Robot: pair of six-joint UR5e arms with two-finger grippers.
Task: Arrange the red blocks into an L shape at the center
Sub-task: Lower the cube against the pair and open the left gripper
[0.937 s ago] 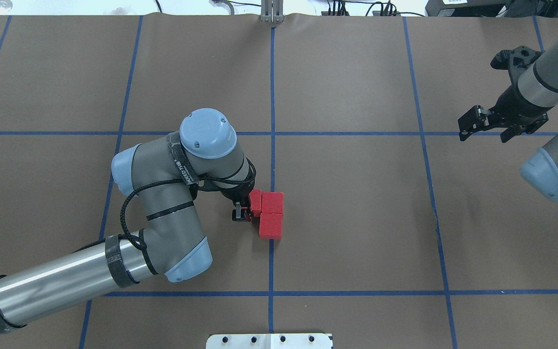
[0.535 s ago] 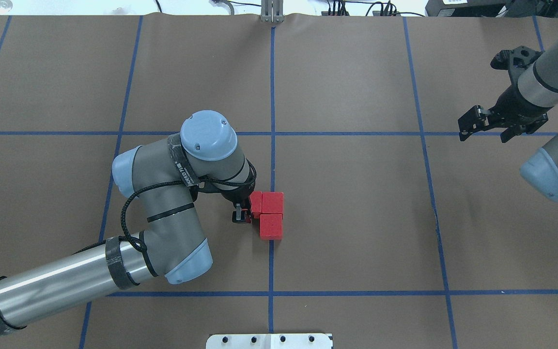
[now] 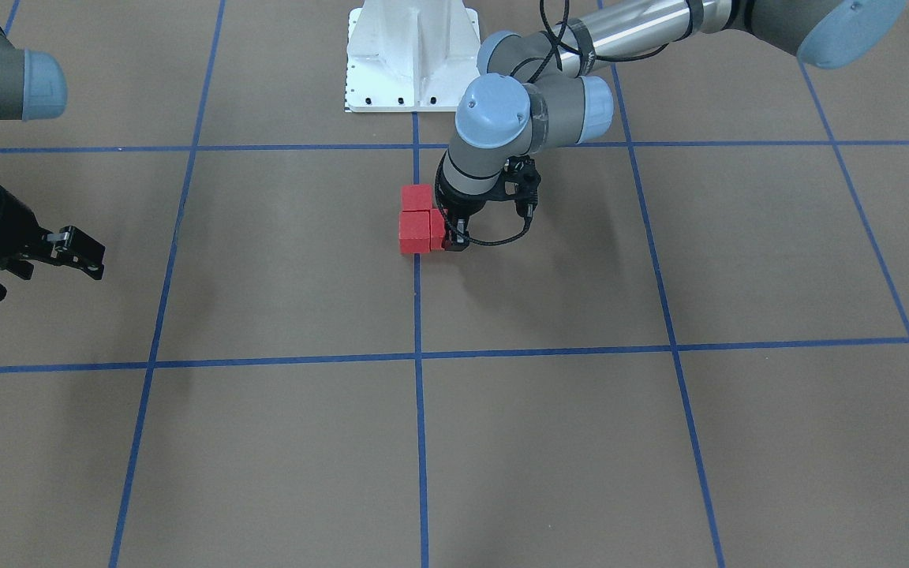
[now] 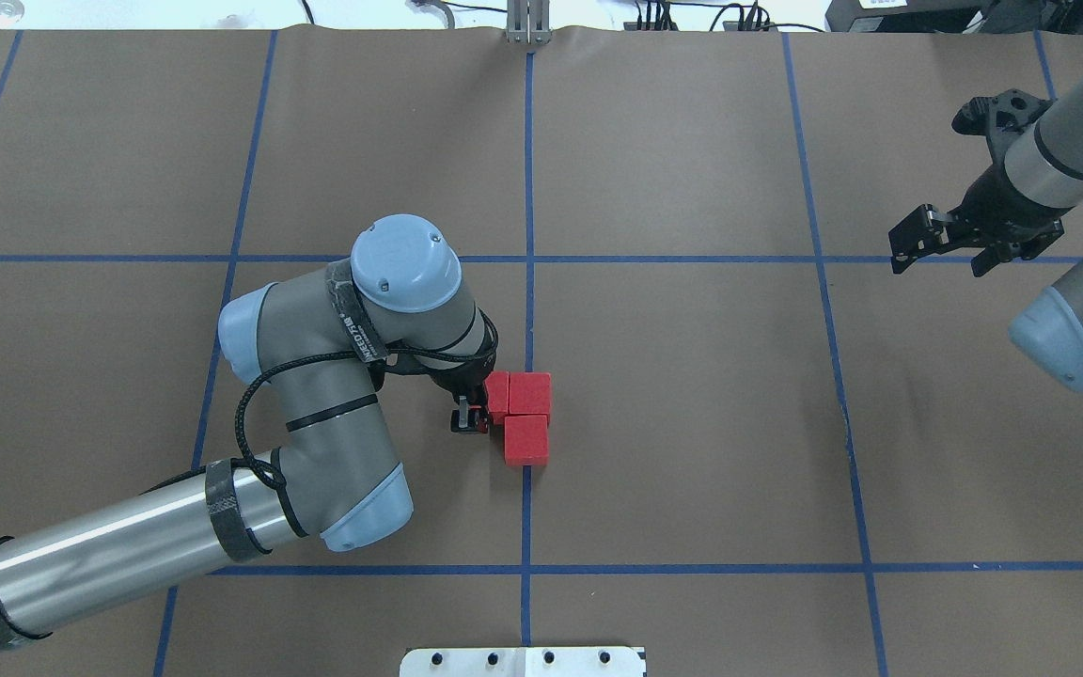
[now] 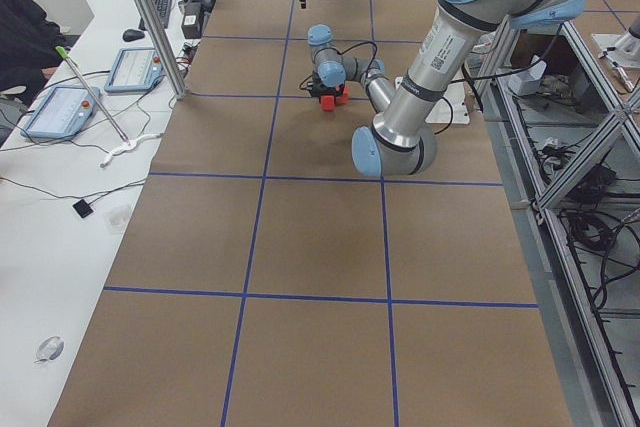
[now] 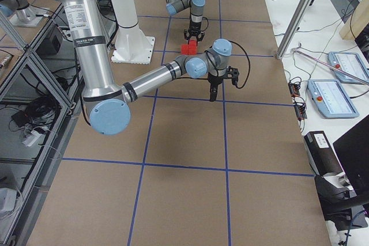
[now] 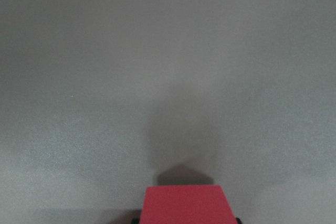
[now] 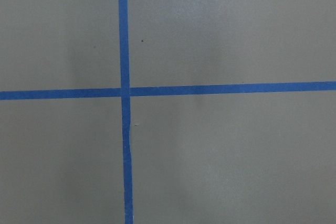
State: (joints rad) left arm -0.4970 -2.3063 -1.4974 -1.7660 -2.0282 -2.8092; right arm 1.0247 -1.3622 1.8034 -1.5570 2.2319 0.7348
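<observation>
At the center point(image 4: 598, 414) of the brown surface, right on the blue tape line point(image 4: 528, 310) that runs from near to far, two red blocks point(image 4: 526, 440) stand touching, one nearer the robot and one farther. The third red block point(image 4: 496, 395) lies against the left side of the far one, so the L looks formed. That block sits between the fingers of the left gripper point(image 4: 472, 415), which is closed onto it; by my judgement only letting go and backing away are left. The right gripper point(image 4: 940, 248) hangs well off to the right, jaws spread, holding nothing. From overhead the left wrist hides part of the grasp. The left wrist camera shows the held block's face flanked by both finger edges, and the front-facing view shows the L's outline more plainly. Whether the held block rests on the surface, I cannot tell.
</observation>
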